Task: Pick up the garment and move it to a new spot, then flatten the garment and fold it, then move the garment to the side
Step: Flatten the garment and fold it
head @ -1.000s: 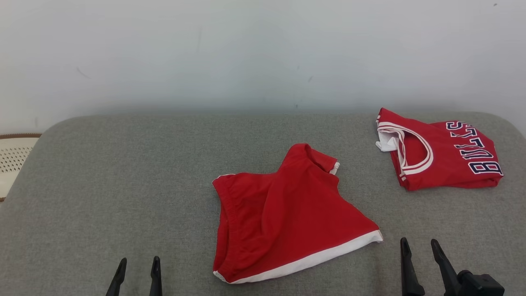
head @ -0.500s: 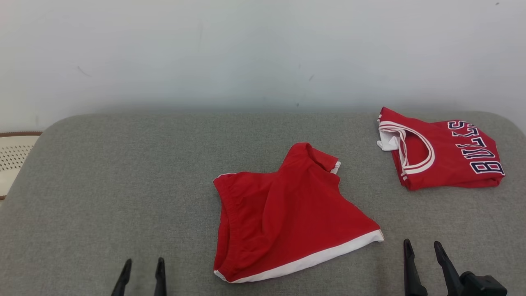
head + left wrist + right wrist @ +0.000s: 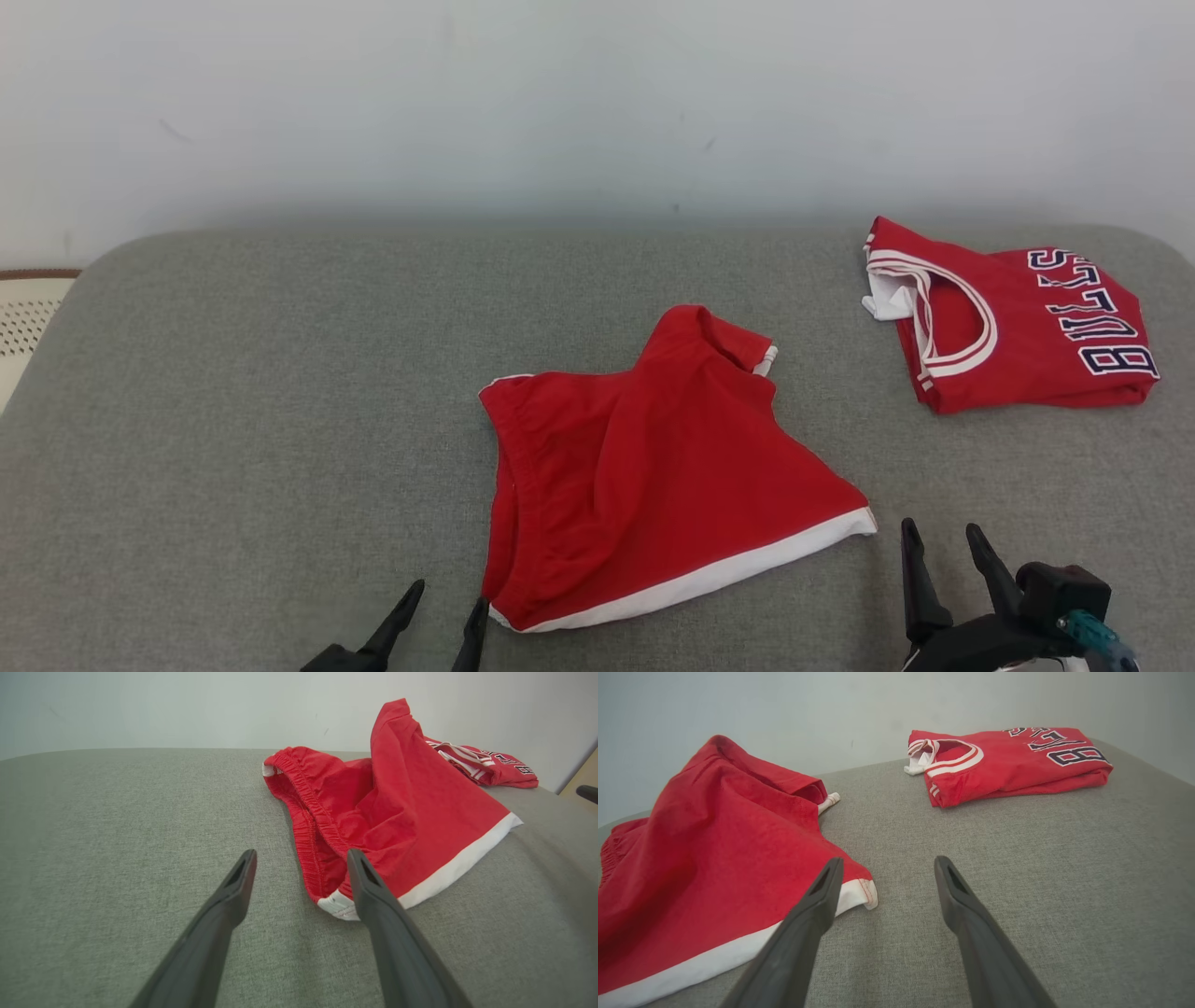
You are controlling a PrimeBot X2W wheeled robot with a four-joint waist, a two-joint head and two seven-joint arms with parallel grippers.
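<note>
Bunching up, the garment [image 3: 653,467] apparently hides its far leg.

Domestic-looking room, grey upholstered surface [image 3: 280,420], plain white wall [image 3: 560,93]

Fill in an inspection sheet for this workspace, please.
Surface: grey padded fabric surface, flat.
Job's things: crumpled red fabric shorts with white hem, central, not folded.
Clutter: folded red jersey with dark lettering, far right, apart from the shorts.
Grippers: left gripper by the shorts' near left corner, jaws open; right gripper by the hem's right corner, jaws open; both empty.
Cables: teal connector and cable at the right gripper's wrist.
Surroundings: pale wall behind; cream perforated object with brown rim at far left.
</note>
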